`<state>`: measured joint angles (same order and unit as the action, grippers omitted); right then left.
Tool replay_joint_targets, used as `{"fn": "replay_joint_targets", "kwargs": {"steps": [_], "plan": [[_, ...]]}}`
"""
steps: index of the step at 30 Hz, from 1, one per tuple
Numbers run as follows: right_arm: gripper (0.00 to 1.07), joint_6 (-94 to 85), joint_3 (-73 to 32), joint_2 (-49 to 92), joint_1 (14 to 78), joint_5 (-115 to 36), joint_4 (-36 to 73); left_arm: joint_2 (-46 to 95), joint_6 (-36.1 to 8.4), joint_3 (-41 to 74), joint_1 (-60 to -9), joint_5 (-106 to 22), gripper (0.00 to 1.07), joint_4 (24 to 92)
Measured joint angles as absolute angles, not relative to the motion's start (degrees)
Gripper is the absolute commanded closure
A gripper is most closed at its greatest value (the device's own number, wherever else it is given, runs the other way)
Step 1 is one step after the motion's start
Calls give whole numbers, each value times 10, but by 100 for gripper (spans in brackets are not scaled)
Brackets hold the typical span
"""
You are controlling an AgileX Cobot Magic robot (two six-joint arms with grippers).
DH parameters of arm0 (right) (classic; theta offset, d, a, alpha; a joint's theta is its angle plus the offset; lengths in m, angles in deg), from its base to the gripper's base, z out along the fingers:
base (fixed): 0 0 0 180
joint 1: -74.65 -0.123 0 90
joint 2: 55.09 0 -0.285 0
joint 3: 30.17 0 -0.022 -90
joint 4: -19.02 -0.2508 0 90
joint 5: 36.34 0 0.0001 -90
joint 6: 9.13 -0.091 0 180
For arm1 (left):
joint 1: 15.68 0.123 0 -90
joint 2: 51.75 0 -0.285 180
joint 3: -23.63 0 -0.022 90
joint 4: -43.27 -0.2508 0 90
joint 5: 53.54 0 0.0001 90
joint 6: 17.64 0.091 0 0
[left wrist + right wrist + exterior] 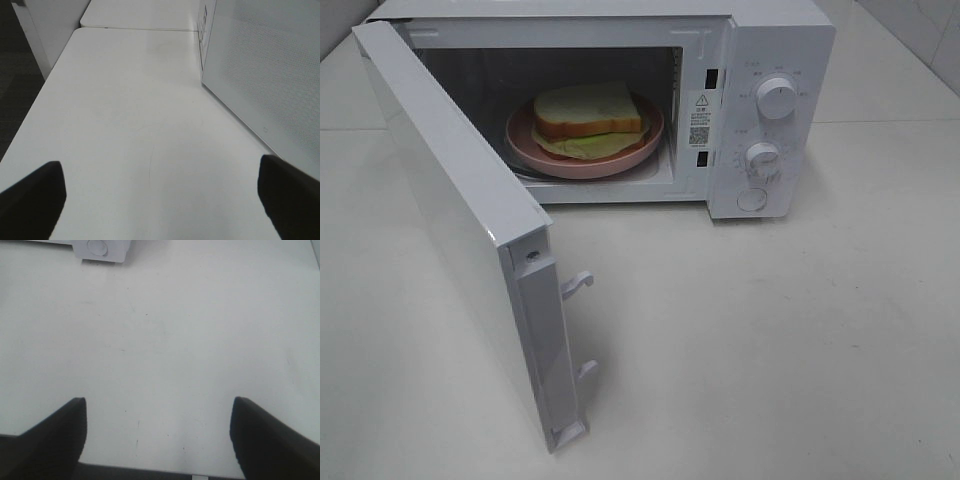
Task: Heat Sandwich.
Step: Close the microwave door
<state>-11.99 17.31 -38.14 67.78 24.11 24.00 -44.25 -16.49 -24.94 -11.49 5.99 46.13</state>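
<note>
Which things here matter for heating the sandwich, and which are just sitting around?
For the job: sandwich on the pink plate, inside the microwave; its open door; upper dial; lower dial.
Just there: white table; warning sticker on the microwave's frame.

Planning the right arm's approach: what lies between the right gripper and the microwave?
Nothing but bare white table, seen in the right wrist view, from the open right gripper to the microwave corner.
</note>
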Motion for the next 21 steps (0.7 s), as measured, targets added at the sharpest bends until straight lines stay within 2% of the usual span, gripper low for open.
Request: {"fn": "replay_joint_targets", "kwargs": {"steps": [3, 7, 21], "plan": [[31, -120, 179, -408, 710, 238, 239, -442, -165, -249, -115, 60, 9, 461], [31, -120, 180, -443, 722, 235, 239, -442, -165, -249, -115, 60, 9, 461], [31, -119, 181, -475, 723, 235, 234, -442, -165, -249, -115, 60, 9, 461]]}}
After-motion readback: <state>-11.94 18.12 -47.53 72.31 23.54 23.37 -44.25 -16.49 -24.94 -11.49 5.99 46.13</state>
